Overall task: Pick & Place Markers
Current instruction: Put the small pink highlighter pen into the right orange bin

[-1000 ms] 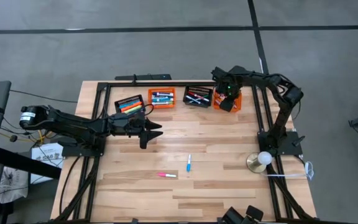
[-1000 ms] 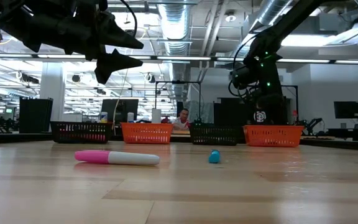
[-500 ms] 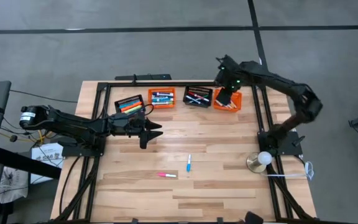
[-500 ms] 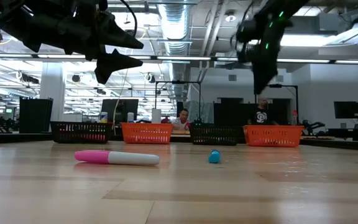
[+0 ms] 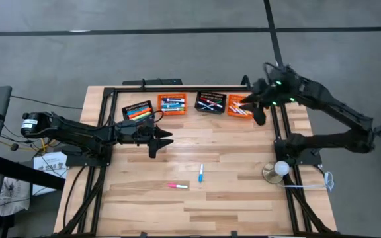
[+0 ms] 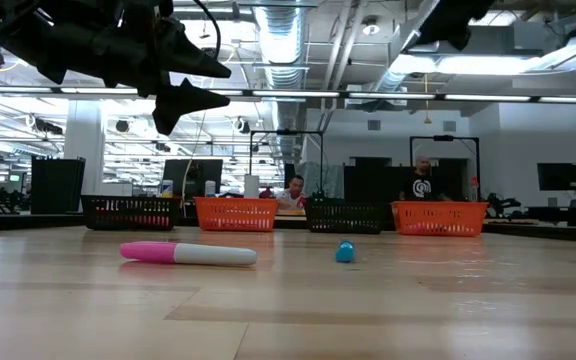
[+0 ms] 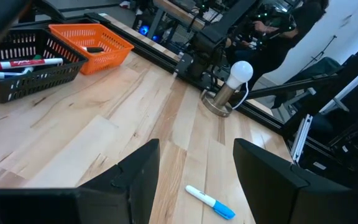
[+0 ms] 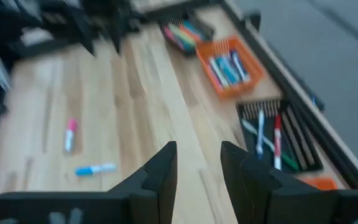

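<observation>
Two loose markers are lying on the bench, waiting to be picked.

The pink marker [image 5: 177, 186] and blue marker [image 5: 201, 173] are judged light, stiff and slippery, best pinched mid-barrel. Taking the blue marker as landmark: the pink one lies near it, the left hand [image 5: 163, 140] is being held spread above and beyond, the right hand [image 5: 258, 112], partly open and empty, is rising well beyond by the orange basket [image 5: 239, 106].
</observation>
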Robot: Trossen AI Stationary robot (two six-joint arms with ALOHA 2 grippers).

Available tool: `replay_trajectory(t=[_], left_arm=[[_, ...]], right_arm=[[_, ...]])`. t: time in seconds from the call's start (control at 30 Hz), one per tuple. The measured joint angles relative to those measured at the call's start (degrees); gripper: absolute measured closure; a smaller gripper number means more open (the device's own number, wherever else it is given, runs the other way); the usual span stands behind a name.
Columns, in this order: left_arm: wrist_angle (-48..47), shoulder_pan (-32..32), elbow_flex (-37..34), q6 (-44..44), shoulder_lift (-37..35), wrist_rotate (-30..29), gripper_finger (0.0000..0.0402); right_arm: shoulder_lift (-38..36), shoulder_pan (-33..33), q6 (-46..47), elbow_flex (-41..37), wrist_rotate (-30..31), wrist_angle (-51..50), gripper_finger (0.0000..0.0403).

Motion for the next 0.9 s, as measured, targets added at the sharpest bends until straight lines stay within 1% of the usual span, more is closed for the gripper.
replay_trajectory(t=[0.17, 0.3, 0.57, 0.8, 0.9], left_arm=[[0.6, 0.0, 0.0, -0.1, 0.0, 0.0, 0.0198], [1.3, 0.0, 0.0, -0.1, 0.0, 0.0, 0.0198], [2.2, -0.6, 0.3, -0.1, 0.0, 0.0, 0.0198], [2.5, -3.1, 1.8, 0.1, 0.0, 0.0, 0.0198], [2.5, -4.1, 2.5, 0.1, 0.0, 0.0, 0.0198]], right_arm=[[-9.8, 3.4, 5.6, -5.9, 0.0, 7.2, 0.0289], [-16.8, 5.4, 10.3, -11.2, 0.1, 10.4, 0.0289], [-30.8, 9.6, 18.8, -24.5, 0.4, 20.7, 0.0289], [-44.1, 12.2, 23.2, -36.1, 4.9, 27.7, 0.0289], [-49.3, 12.8, 24.9, -39.8, 5.0, 30.2, 0.0289]])
